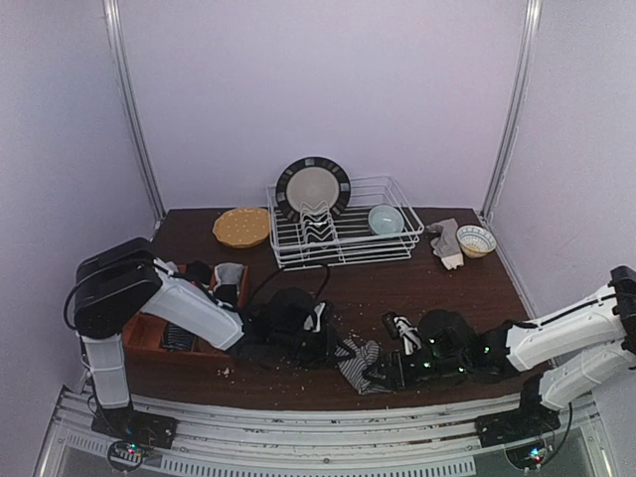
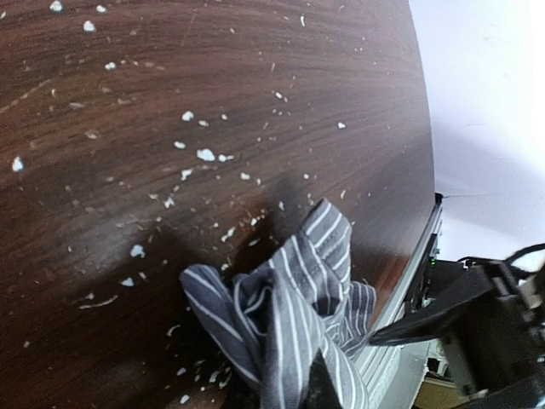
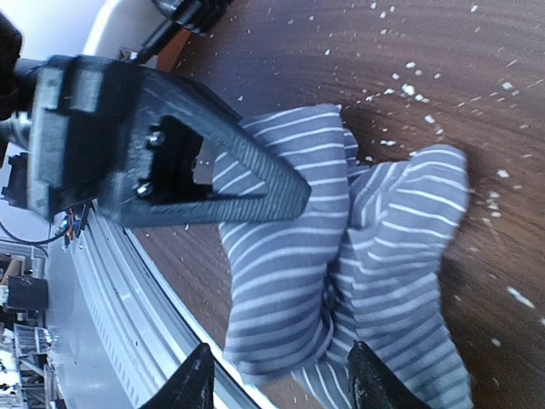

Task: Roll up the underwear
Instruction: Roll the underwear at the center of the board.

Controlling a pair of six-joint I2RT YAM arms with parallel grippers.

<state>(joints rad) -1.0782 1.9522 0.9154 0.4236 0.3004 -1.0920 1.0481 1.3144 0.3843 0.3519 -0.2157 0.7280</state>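
Observation:
The dark underwear with fine white stripes lies crumpled near the table's front edge. It lies at the bottom middle of the left wrist view and fills the middle of the right wrist view. My left gripper comes in from the left and is shut on its cloth, with one black fingertip showing among the folds. My right gripper is open, its fingertips wide apart on either side of the cloth's near edge. It reaches in from the right. The two grippers nearly meet over the garment.
A small rolled striped garment and black garments lie close by. A brown box stands at the left. A wire dish rack, a yellow plate and a bowl stand at the back. White crumbs dot the table.

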